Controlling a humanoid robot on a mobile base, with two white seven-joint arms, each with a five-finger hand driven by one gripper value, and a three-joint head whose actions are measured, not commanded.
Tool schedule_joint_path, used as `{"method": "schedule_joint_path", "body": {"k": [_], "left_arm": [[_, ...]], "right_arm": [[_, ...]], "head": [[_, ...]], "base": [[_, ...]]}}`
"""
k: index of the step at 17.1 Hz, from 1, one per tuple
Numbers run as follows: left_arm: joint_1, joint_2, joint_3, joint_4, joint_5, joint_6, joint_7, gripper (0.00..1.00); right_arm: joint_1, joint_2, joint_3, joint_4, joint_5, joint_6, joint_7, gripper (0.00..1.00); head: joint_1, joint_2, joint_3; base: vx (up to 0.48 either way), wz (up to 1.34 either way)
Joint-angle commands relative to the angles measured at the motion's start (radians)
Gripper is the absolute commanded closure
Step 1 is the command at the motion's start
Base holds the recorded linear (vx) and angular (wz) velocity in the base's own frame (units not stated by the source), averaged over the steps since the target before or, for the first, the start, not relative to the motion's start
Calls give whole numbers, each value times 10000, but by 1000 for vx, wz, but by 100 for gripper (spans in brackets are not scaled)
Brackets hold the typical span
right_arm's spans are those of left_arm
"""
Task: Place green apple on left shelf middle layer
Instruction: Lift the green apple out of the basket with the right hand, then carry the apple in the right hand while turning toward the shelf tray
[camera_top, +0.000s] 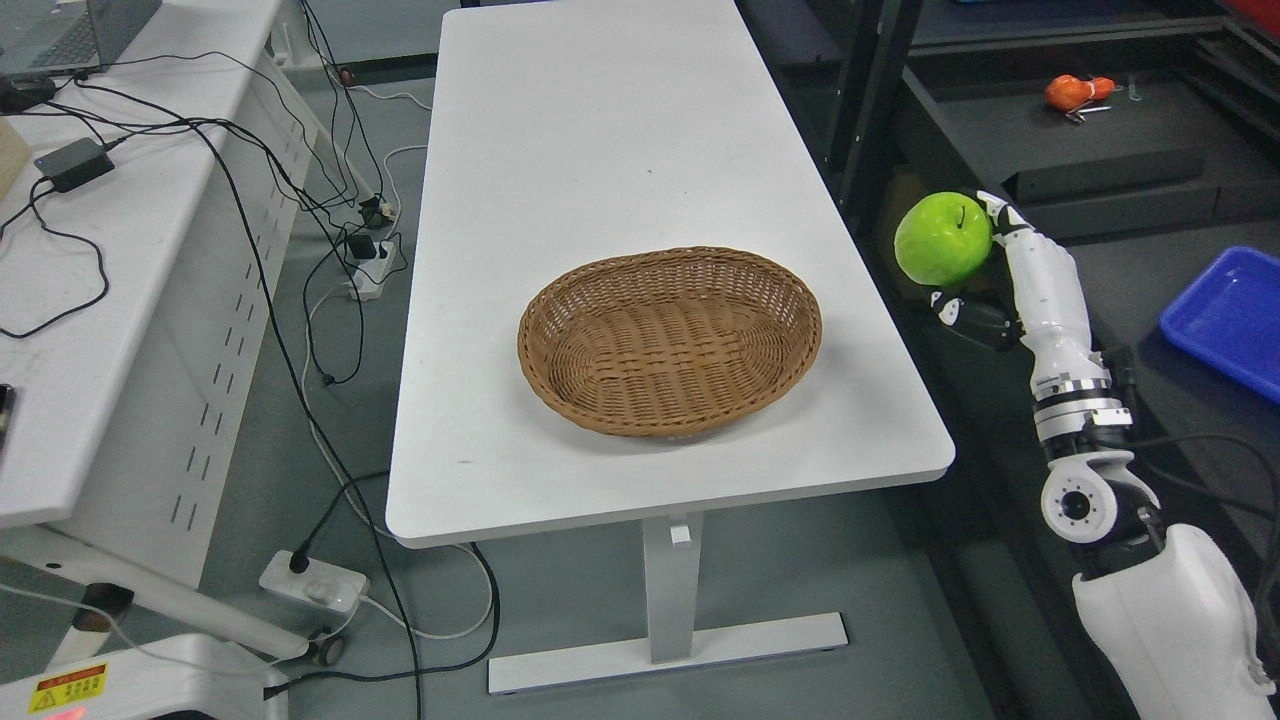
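- Presently, the green apple (942, 238) is off the table, held in the air just past the right edge of the white table (600, 140), stem dimple facing up and toward the camera.
- The right hand (985, 270) has its fingers wrapped round the apple: white fingers behind and above, a dark-tipped digit below. The grip cradles the fruit from the rear and underneath, presumably so it cannot roll out during transport.
- The arm rises from the lower right, forearm near level, which keeps the load clear of the table edge.
- The wicker basket (670, 340) on the table is empty.
- A dark shelf unit (1060, 150) stands behind the apple, an orange item (1078, 91) on one level. Which layer is the target I cannot tell.
- Left hand not visible.
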Motion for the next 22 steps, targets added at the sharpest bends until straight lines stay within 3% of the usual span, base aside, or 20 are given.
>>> {"method": "schedule_joint_path", "body": {"k": [1,22], "left_arm": [[1,175,0,-3,0,7,3,0],[1,175,0,13,0,7,3,0]], "right_arm": [[529,-29,-973,-973,-105,86,1201,99],[1680,278,-713,-1020,-105,-21,1324,98]], "head": [[0,0,0],[0,0,0]], "base": [[-282,0],[-307,-83]]}}
